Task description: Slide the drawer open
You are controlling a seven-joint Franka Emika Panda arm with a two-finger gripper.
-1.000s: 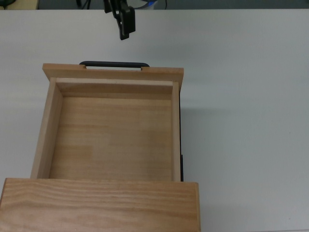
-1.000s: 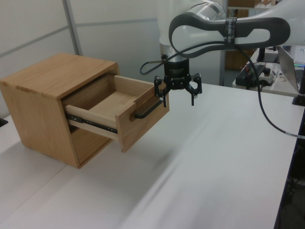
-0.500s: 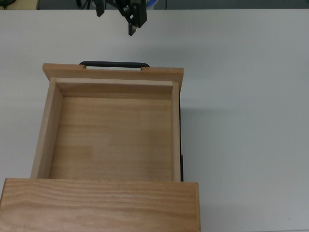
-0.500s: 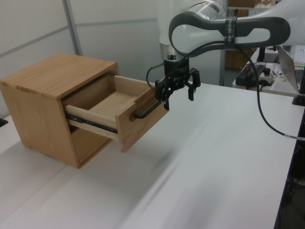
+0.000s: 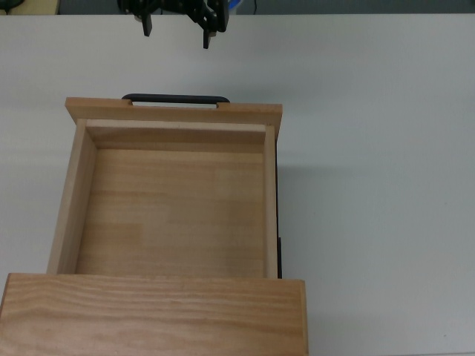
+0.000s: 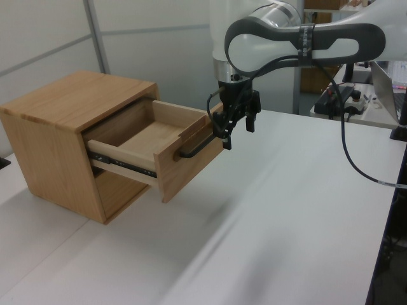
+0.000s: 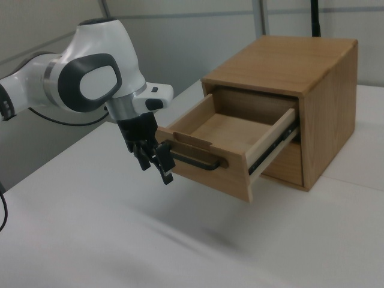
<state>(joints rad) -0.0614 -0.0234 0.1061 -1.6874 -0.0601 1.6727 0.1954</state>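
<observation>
So my claw [image 5: 178, 33] is spread wide with nothing in it, hanging just off the pulled-out drawer's [image 5: 171, 200] black handle [image 5: 176, 98], not touching.

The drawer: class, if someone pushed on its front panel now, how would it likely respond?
The drawer would probably slide straight back into the cabinet, since it rides on metal side rails. It looks stiff, being solid wood boards. Empty inside, it should move with little effort. The pincer is clear of the handle.
</observation>
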